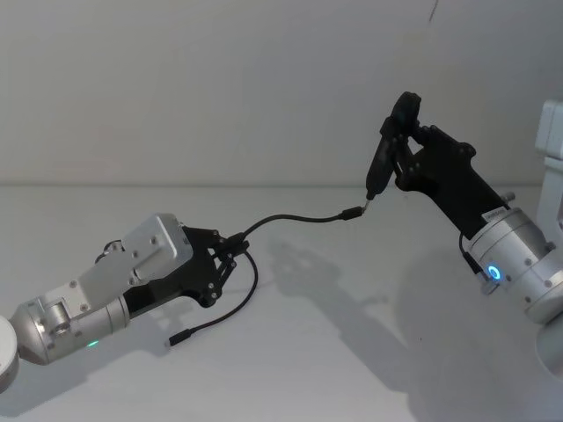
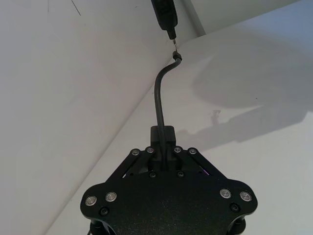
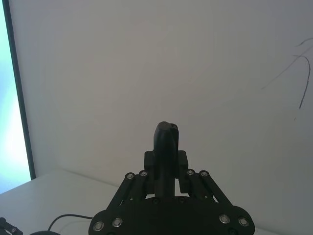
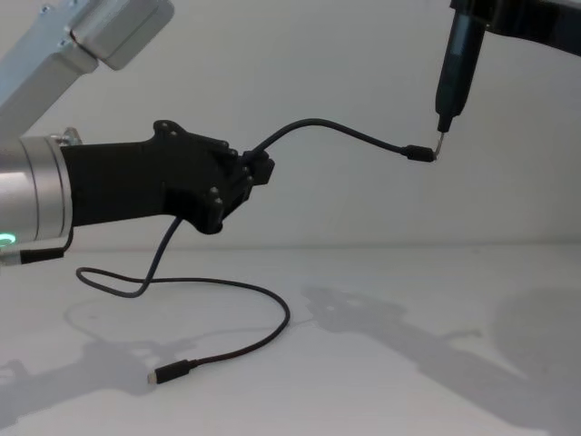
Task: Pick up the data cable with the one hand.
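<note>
**Left hand holds the data cable aloft, its near plug meeting the pen tool's pin**

The left hand [image 4: 259, 170] reaches in from the left, raised off the white worktop [image 4: 408, 363], and is clenched on the data cable [image 4: 349, 131] a short way back from one end. In the left wrist view its fingers [image 2: 168, 134] pinch the cord between them, and the free stretch runs straight out from the grip, then bends toward a small plug [image 2: 177, 57].

From the chest view, that stretch arches up and over to the right and ends in the plug [image 4: 418, 153], which hangs in the air well above the worktop. The plug sits at the metal pin of a slim black pen-like tool [image 4: 454, 68]; they appear to touch, though the contact is too small to be sure.

The right hand [image 1: 398, 145] comes in from the right, higher than the left, and grasps that tool, which points downward. In the right wrist view the tool's dark body [image 3: 165, 152] stands clamped between the fingers.

Behind the left hand the rest of the cable drops down, loops on the worktop below the arm, and curves forward to the other plug [image 4: 171, 372], which lies flat on the surface near the front. The head view shows this trailing end [image 1: 181, 336] just in front of the left arm.
</note>
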